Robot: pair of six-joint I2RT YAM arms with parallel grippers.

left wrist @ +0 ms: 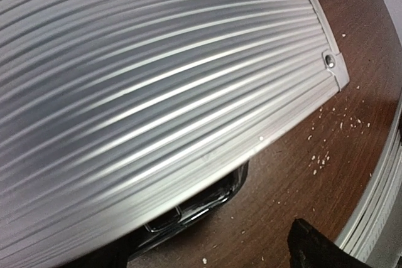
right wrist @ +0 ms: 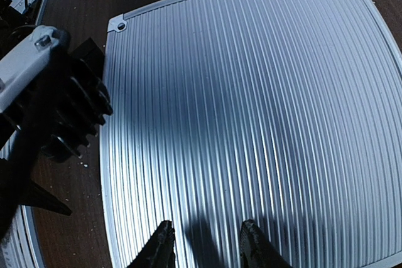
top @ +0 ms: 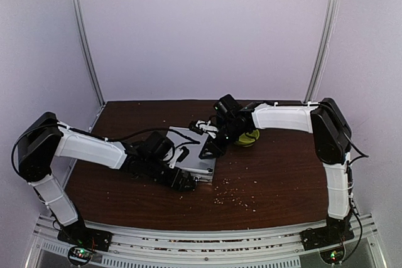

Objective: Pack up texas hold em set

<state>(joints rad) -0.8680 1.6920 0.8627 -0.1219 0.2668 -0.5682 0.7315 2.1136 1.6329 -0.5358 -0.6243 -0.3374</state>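
Silver briefcase [top: 201,162] lies shut and flat near the middle of the brown surface [top: 282,174]. The left arm [top: 94,149] has its jaws spread wide by the case's near edge, holding nothing. The right arm [top: 282,117] hangs its jaws just over the ribbed lid, a little apart, with nothing between them. A yellow-green bowl [top: 247,137] sits by the case's far right corner. Little crumbs [top: 235,200] dot the surface toward its near edge.
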